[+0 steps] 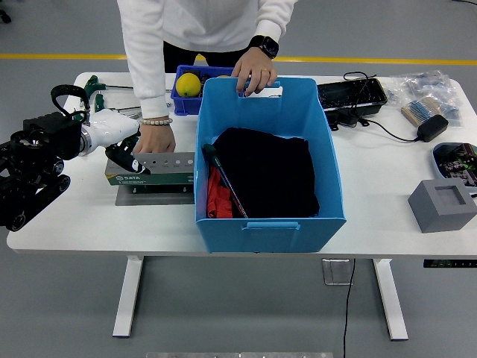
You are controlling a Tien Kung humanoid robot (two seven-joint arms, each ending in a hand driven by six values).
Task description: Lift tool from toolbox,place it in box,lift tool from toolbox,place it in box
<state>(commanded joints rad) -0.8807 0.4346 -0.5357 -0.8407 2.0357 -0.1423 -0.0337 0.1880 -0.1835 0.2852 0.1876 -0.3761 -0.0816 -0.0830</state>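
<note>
My left hand at the toolbox.

My white left hand (119, 142) closes its black fingers (127, 159) over the green-and-grey metal toolbox (153, 169), left of the big blue plastic box (268, 224).

White table (387, 201) is the landmark. Far edge, left of centre: small dark-blue bin (184, 101) holding a yellow round fruit (188, 83). Far right corner: black tray (352, 95), clear plastic bags (432, 83), a brush with pale bristles (420, 110). Black power adapter (431, 127) just inboard of those, its cable running left toward the tray. Right edge: grey block with square recess (442, 204); behind it a dark tray with a circuit board (456, 158), partly cut off.
</note>
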